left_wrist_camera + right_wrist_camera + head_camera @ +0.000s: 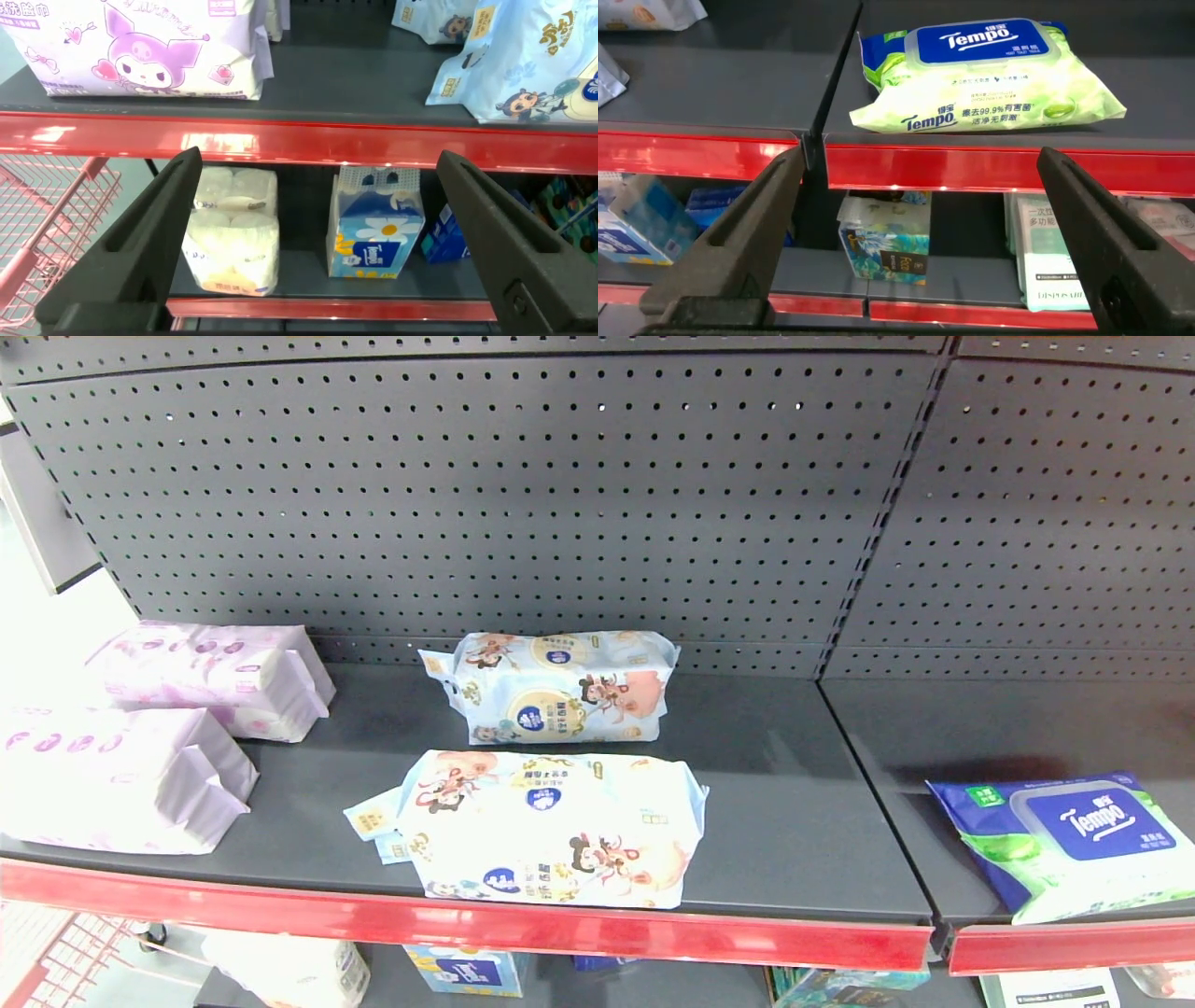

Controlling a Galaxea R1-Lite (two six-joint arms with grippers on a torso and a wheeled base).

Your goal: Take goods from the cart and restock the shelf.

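1. Shelf [794,784]: set ahead of both grippers; upper tier surveyed whole from the head view, lower tier from the wrist views.
2. Cart [56,215]: no goods seen in it, placed low beside the left gripper [318,154].
3. Fingers of left gripper and right gripper [920,154]: held apart, nothing gripped.

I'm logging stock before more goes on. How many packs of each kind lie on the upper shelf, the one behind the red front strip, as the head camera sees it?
Purple-and-white packs: 2
Light-blue cartoon packs: 2
Blue-and-green wipes pack: 1
Total: 5
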